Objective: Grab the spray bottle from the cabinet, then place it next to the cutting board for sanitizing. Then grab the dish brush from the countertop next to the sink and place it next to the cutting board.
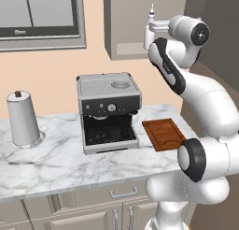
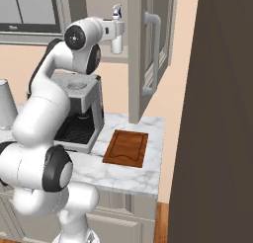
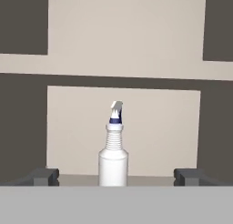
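Spray bottle (image 3: 113, 161), smooth white plastic, ribbed neck, dark-collared nozzle, upright on cabinet (image 3: 123, 63) shelf, gripper (image 3: 116, 176) fingers spread wide either side, no label legible.

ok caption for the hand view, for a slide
Open fingers flank the upright spray bottle on the cabinet shelf.

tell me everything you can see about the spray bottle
The spray bottle is small, white and plastic-looking, with a rounded body, a ribbed narrow neck, a dark blue collar and a pale nozzle. It stands upright on the shelf inside the cabinet, centred between the open jaws of the gripper, which do not touch it.
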You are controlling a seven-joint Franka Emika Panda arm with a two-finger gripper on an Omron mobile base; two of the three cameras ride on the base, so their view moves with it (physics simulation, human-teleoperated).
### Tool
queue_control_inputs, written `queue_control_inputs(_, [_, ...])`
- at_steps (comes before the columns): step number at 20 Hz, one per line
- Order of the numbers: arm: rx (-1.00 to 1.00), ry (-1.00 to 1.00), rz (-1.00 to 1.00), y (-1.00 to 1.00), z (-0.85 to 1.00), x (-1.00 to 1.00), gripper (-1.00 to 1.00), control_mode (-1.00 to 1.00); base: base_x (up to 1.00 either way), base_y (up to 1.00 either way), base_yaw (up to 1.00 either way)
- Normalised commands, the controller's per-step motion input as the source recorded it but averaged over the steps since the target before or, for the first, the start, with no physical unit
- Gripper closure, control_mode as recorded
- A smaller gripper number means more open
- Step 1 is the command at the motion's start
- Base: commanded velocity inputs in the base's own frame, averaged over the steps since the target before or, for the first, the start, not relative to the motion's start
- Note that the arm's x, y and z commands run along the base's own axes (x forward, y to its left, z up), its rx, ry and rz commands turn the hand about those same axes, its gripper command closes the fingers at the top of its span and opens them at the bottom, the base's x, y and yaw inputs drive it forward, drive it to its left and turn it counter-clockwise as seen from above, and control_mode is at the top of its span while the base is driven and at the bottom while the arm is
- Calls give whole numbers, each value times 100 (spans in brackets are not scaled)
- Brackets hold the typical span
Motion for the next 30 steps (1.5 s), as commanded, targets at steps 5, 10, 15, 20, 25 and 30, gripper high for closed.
queue_control_inputs(5, [0, 0, 0, 0, 0, 47, -100, -100, 0, 0, 0])
queue_control_inputs(10, [0, 0, 0, 0, -4, 42, -100, -100, 0, 0, 0])
queue_control_inputs(15, [0, 0, 0, 0, -3, 36, -100, -100, 0, 0, 0])
queue_control_inputs(20, [0, 0, 0, 0, -3, 42, -100, -100, 0, 0, 0])
queue_control_inputs(25, [0, 0, 0, 0, -2, 46, -100, -100, 0, 0, 0])
queue_control_inputs(30, [0, 1, 0, -1, 0, 19, -100, -100, 0, 0, 0])
